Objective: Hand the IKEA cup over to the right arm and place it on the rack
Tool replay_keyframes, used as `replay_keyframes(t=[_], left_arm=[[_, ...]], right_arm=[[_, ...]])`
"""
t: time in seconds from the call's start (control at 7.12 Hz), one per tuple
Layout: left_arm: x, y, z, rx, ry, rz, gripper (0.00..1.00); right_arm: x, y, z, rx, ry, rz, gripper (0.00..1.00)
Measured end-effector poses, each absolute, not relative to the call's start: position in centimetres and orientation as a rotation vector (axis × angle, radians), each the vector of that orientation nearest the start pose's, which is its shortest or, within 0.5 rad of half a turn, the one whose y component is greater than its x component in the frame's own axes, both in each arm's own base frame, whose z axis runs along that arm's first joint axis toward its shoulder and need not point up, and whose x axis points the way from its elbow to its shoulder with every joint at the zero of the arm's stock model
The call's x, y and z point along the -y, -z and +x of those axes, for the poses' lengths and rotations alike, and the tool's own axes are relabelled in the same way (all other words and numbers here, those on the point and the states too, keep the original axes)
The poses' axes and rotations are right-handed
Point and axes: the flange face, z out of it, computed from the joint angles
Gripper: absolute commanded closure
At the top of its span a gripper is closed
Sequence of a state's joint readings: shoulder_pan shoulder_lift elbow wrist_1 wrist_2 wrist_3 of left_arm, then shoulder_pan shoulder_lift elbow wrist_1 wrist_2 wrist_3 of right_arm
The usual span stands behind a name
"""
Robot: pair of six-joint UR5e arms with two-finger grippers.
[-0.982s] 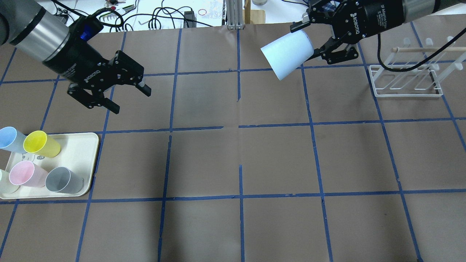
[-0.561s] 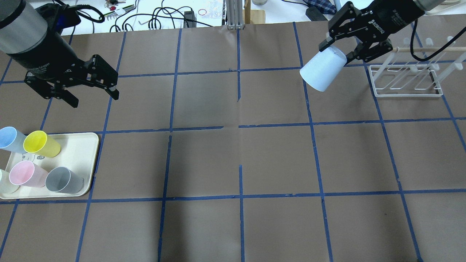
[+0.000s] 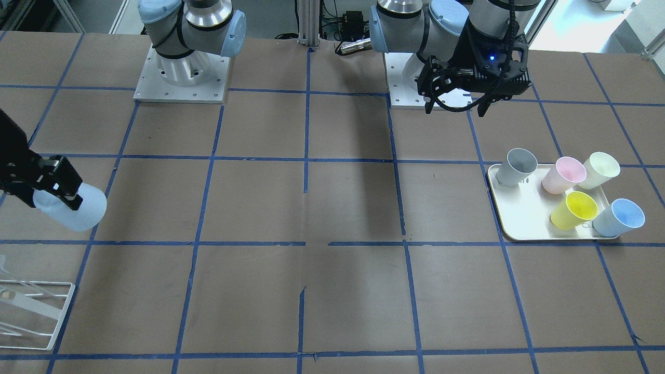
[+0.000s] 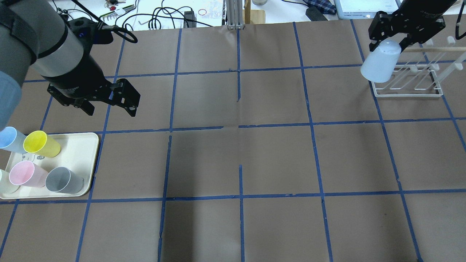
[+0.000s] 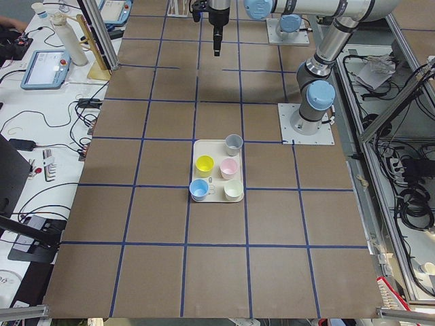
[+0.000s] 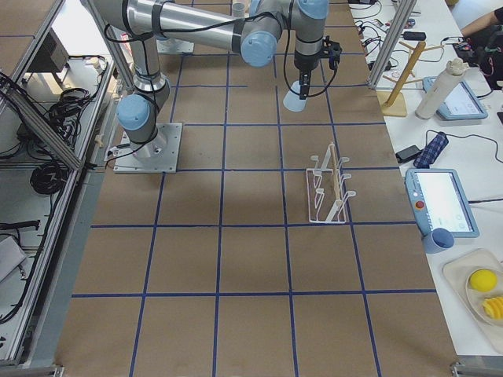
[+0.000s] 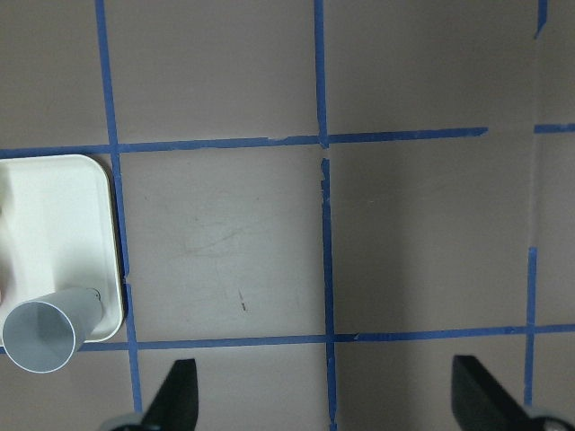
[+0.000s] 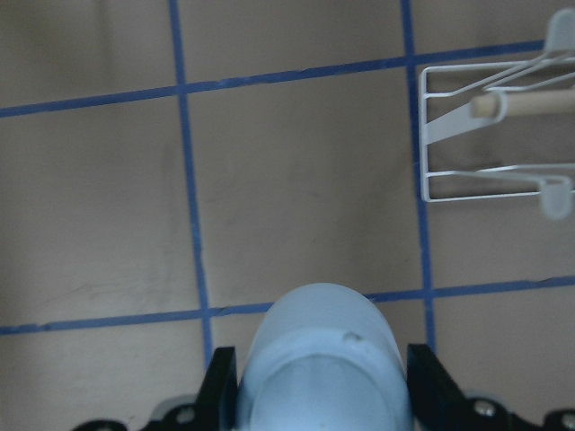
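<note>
My right gripper (image 4: 387, 40) is shut on the base of a pale blue IKEA cup (image 4: 378, 66). It holds the cup mouth-down above the table, just off the near end of the white wire rack (image 4: 407, 83). The cup shows in the front view (image 3: 78, 209), the right wrist view (image 8: 319, 359) and the right side view (image 6: 295, 99). The rack (image 8: 485, 135) is ahead of it, with its wooden peg tip toward the cup. My left gripper (image 4: 111, 108) is open and empty, above the table beyond the tray. A second blue cup (image 4: 9, 138) stands on the tray.
The cream tray (image 4: 82, 145) at the left holds a yellow cup (image 4: 40, 144), a pink cup (image 4: 25, 174), a grey cup (image 4: 63, 180) and a cream cup (image 3: 601, 169). Cables and tools lie beyond the table's far edge.
My right gripper has carried the blue cup to the right, up to the rack, and turned it mouth-down. My left gripper has stayed open and shifted about above the table near the tray.
</note>
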State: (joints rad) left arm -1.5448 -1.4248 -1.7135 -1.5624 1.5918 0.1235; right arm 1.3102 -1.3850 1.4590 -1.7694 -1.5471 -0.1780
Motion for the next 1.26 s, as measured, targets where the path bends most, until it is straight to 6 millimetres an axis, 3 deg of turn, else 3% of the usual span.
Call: replay_keyframes(t=[0.42, 0.56, 1.26], left_arm=[[43.2, -48.0, -11.7, -3.11, 0.03, 0.267, 0.0], [43.2, -48.1, -11.7, -3.112, 0.034, 0.253, 0.0], [42.8, -48.5, -11.7, -3.119, 0.051, 0.082, 0.0]], right_arm=[[61.9, -43.8, -9.4, -3.269, 0.285, 0.206, 0.59], [62.1, -42.7, -10.7, -3.256, 0.272, 0.228, 0.59], [64.0, -38.6, -12.1, -3.22, 0.252, 0.227, 0.57]])
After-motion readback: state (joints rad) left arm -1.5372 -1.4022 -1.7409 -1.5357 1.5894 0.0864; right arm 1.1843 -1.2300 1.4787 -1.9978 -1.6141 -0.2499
